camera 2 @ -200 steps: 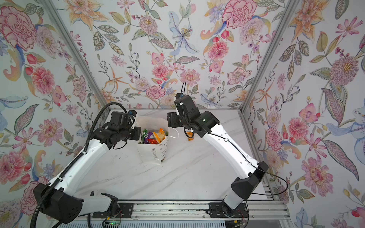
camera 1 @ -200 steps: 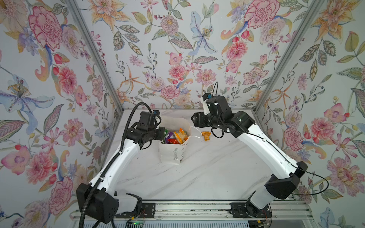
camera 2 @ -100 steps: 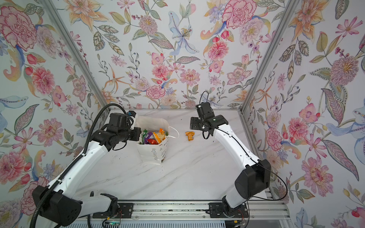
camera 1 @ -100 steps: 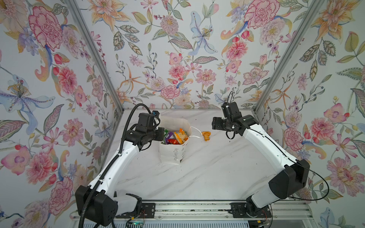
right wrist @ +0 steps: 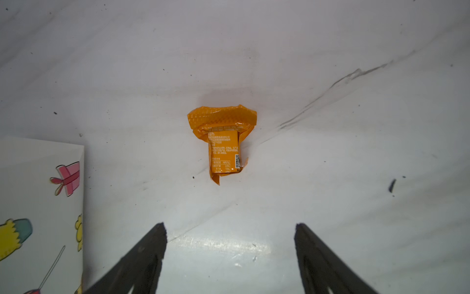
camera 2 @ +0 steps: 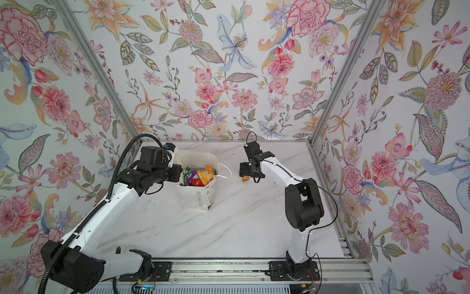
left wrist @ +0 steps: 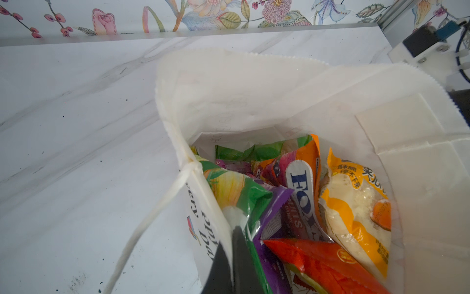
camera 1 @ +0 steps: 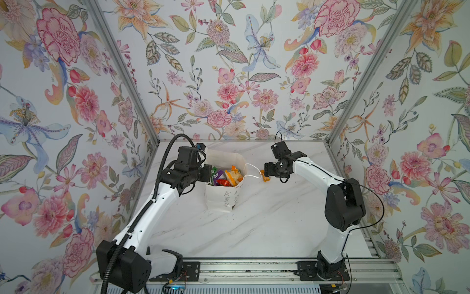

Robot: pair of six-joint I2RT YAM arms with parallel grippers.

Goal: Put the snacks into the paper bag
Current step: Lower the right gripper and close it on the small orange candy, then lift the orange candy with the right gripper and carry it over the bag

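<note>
The right gripper [right wrist: 230,226] hangs with its jaws spread wide over the bare marble table [right wrist: 356,152]. The crinkled small orange pack [right wrist: 223,142] lies flat just ahead of its tips, with open room all round. The paper bag [right wrist: 40,203] stands off to one side. The left gripper [left wrist: 234,244] is pinched tight on the bag's serrated rim, with glossy snacks [left wrist: 300,203] heaped inside.

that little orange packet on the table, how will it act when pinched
The orange packet looks small and probably light, so a nudge may slide it across the smooth marble table. Its crinkled foil ends look floppy; the squarer middle likely gives the open right gripper firmer purchase.
</note>
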